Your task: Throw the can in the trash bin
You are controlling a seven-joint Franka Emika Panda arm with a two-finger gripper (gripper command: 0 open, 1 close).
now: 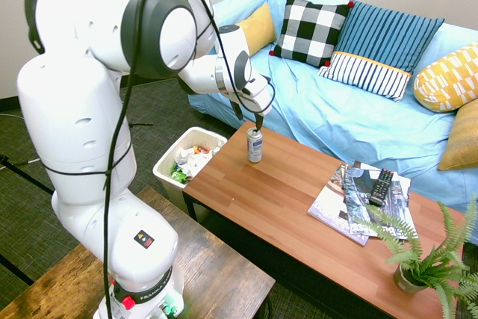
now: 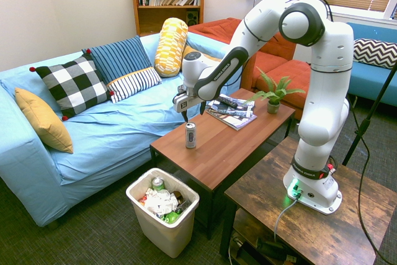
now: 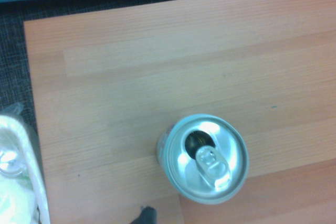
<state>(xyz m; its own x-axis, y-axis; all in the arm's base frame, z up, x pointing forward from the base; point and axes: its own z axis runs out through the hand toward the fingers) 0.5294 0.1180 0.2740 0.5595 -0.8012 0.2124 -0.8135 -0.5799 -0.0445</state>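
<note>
The white glossy arm [image 1: 89, 110] filled the foreground; its gripper [image 1: 258, 126] hung open just above the slim can [image 1: 255, 146], upright on the wood-grain table [image 1: 299, 207]. Opposite, the white bin [image 2: 162, 224] brimmed with trash. Up close, the can's [image 3: 207, 157] shiny top was already opened.

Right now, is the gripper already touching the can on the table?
Apart. The second exterior view shows the open gripper above the can, with sofa fabric visible between them.

We see a home living room. A light blue sofa [image 2: 93, 147] strewn with patterned cushions [image 2: 73, 85] faces a wooden coffee table [image 2: 229, 144] holding magazines [image 2: 231, 108], a remote [image 1: 381, 186] and a potted fern [image 2: 273, 94]. A bookshelf [image 2: 166, 1] stands against the back wall.
</note>
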